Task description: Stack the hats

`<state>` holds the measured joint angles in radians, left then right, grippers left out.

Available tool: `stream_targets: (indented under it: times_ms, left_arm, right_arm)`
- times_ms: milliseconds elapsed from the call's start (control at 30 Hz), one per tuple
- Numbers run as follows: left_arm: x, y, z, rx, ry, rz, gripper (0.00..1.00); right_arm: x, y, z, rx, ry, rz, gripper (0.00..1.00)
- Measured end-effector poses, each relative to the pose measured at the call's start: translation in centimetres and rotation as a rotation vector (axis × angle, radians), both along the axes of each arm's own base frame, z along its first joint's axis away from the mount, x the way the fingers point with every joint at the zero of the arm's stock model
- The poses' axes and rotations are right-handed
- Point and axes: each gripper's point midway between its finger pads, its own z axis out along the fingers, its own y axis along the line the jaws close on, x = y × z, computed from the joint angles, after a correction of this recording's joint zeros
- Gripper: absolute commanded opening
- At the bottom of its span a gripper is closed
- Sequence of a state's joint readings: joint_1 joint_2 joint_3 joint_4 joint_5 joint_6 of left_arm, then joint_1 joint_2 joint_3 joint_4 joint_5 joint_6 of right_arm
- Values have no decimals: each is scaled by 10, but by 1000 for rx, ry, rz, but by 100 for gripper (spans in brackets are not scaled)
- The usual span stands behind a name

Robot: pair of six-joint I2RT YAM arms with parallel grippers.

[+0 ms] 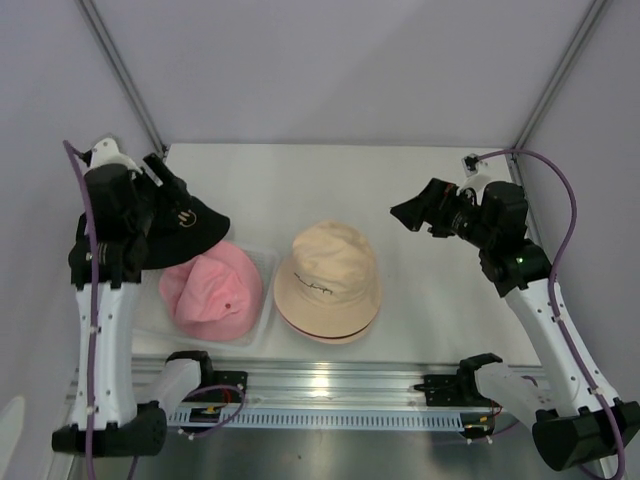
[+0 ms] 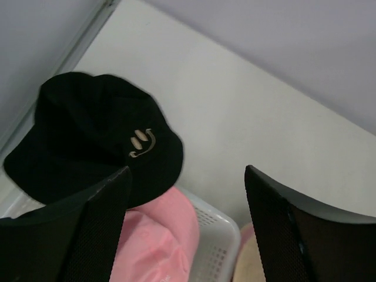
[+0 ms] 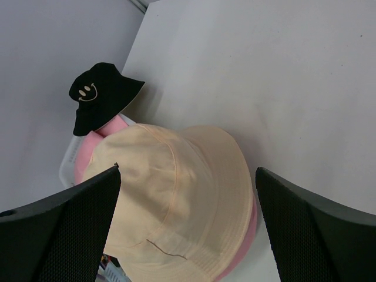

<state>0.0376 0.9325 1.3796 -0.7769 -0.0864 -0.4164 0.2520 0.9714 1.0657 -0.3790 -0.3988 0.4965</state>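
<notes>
Up close in the left wrist view: mesh-faced fingers (image 2: 97,235) of the left gripper (image 2: 188,188), spread wide, nothing between them. Just beyond the left-hand finger, black hat (image 2: 88,135) with smiley logo (image 2: 141,144), perched askew on the far-left part of the pink hat (image 2: 155,241). Brim overhanging the white basket (image 2: 220,235) toward the far-left corner of the table (image 2: 247,117). Not seated crown over crown; more draped than stacked.

Likely trouble: brim close against that finger, so a snag on any pull-back, dragging the black hat off the pink one and out over the basket wall. Even untouched, could slide off through its own tilt and slack fabric. Cannot tell whether finger and brim touch.

To the right, just beside the basket, cream hat (image 1: 328,280) on the table, a pink edge peeping from under its near brim. Another hat beneath, perhaps, but hard to say. Right gripper (image 1: 405,213) hovering to the far right of it, well apart, jaws at full spread, holding nothing. Risk there: pinching only the floppy crown, crumpling it, or lifting the top layer alone and leaving the rest. Risk too of setting it on a crooked base and toppling everything.
</notes>
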Motion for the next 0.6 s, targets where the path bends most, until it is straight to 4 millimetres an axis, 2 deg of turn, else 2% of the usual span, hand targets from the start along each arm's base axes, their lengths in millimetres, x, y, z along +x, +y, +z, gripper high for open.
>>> stream_targets:
  times_ms: [100,167,300,367,500,600]
  left_arm:
    - [26,30,-31,32,135,119,88]
    - [45,50,-59,52,239,182,91]
    - [64,75,-115,79,453,212,91]
    - [74,82,-131,108,530,188,89]
    - [95,87,-147,168,635,114,86]
    - [101,88,-165,197,697,68,76]
  right_arm:
    - [2,1,-7,-5,20,0,99]
    - [7,2,-13,-10,41,0,100]
    - [18,4,-29,-24,88,-2,100]
    - [23,5,-37,-29,111,-3,99]
    - [35,8,-55,-42,158,-5,100]
    - [44,11,-72,-52,201,-5,100]
